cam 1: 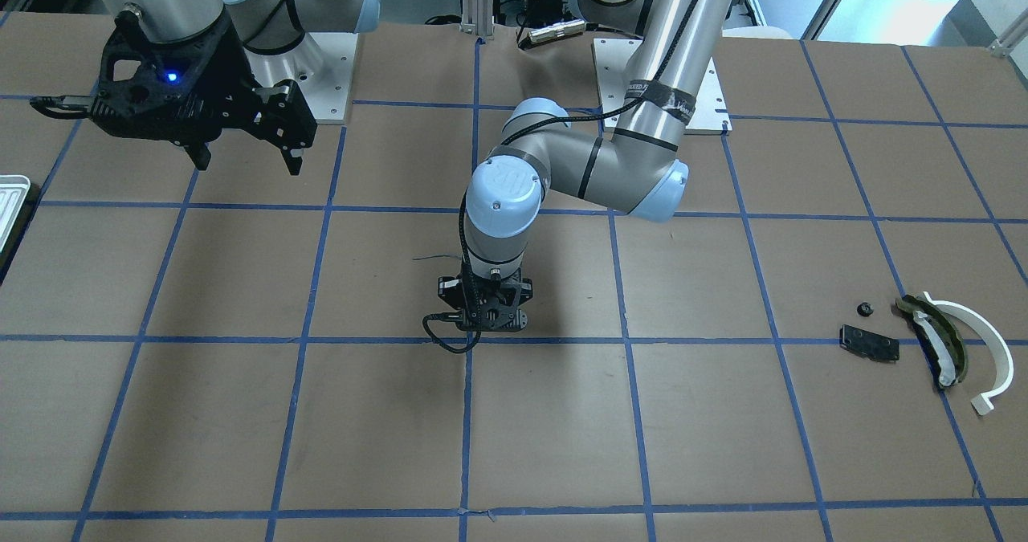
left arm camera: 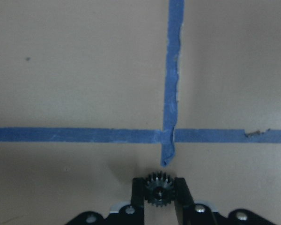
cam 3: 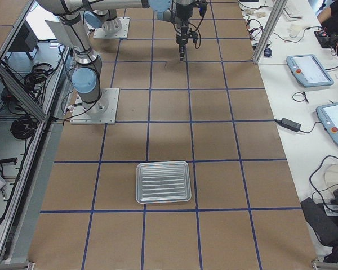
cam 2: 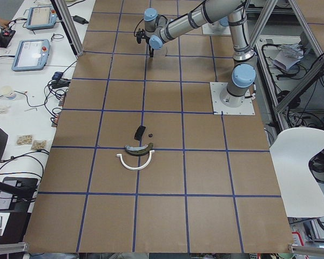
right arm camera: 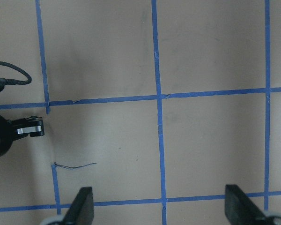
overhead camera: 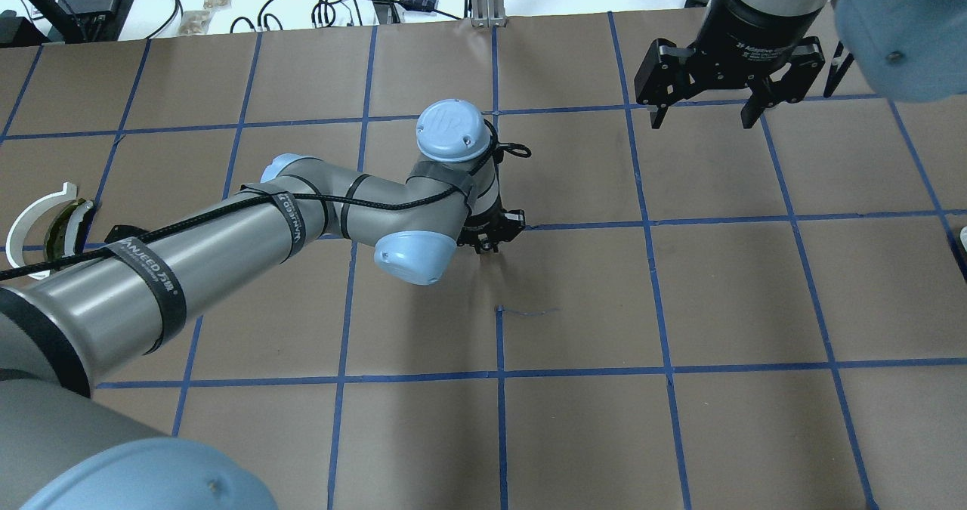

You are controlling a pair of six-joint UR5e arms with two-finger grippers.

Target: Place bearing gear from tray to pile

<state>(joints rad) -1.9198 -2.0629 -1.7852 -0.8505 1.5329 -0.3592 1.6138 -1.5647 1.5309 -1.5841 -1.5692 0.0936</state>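
My left gripper is shut on a small black toothed bearing gear, held just above the brown table near a crossing of blue tape lines. It points straight down at mid-table. The silvery ridged tray lies far off at the robot's right end; only its edge shows in the front view. The pile sits at the left end: a white half-ring arc, a dark olive curved piece and a flat black plate. My right gripper is open, empty and raised.
A small black part lies beside the black plate. The square metal base plates stand at the robot's side of the table. A thin dark wire scrap lies on the paper near the left gripper.
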